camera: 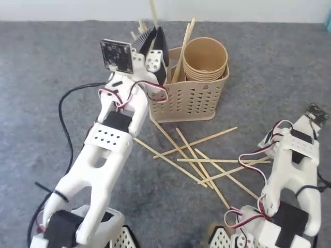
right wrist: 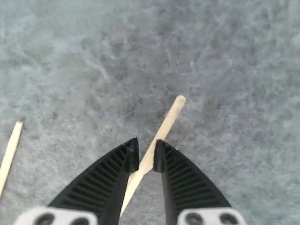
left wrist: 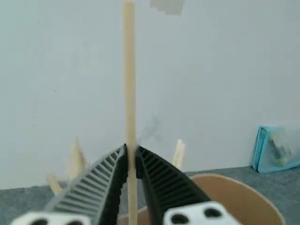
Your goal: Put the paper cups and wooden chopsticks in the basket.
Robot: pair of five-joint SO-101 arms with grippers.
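Standing upright, a wooden chopstick (left wrist: pixel 128 70) is clamped in the left gripper (left wrist: pixel 132 150), with the basket (camera: pixel 189 106) and paper cups (camera: pixel 207 67) seen just beside its tips.

Note the nested paper cups (camera: pixel 205 58) standing upright in the tan slotted basket (camera: pixel 189 101). Your left gripper (left wrist: pixel 131 151) clamps one chopstick (left wrist: pixel 129 70) vertically above the basket; loose chopsticks (camera: pixel 201 155) lie crossed just before the basket.
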